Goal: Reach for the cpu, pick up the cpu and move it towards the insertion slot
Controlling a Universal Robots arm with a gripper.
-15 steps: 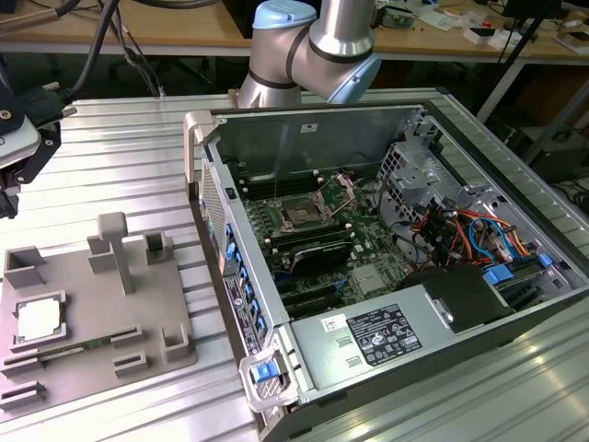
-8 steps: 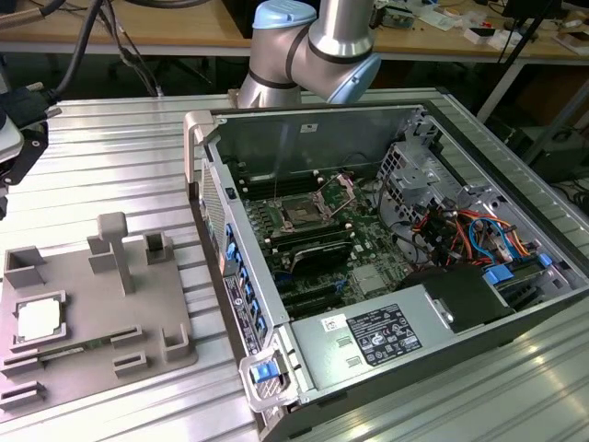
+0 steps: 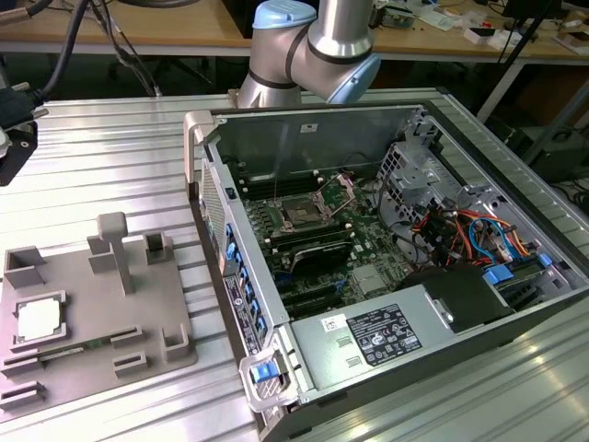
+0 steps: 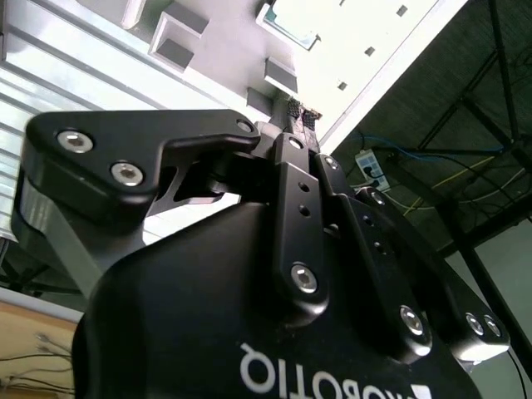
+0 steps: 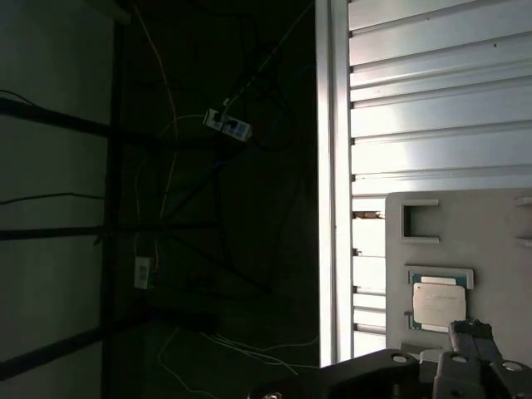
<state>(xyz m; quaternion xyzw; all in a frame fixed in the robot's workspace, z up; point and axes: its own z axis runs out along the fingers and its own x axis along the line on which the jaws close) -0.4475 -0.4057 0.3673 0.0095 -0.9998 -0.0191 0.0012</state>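
The cpu (image 3: pixel 39 319), a small silvery square chip, lies flat in a recess of the grey tray (image 3: pixel 92 304) at the exterior view's left. In the first wrist view the cpu (image 5: pixel 440 305) sits on the tray (image 5: pixel 499 241), just beyond my gripper (image 5: pixel 472 329), which is apart from it. In the second wrist view the gripper (image 4: pixel 301 115) has its fingertips together, shut on nothing. The black end of my arm (image 3: pixel 13 138) hangs at the exterior view's left edge, beyond the tray. The insertion slot (image 3: pixel 299 214) is a dark socket with a metal frame on the green board inside the open computer case.
The open computer case (image 3: pixel 386 276) stands to the right of the tray on the ribbed metal table (image 3: pixel 101 175). Its raised wall (image 3: pixel 216 230) lies between tray and socket. The arm's elbow (image 3: pixel 313 46) rises behind the case. Blocks stand up from the tray (image 3: pixel 115 249).
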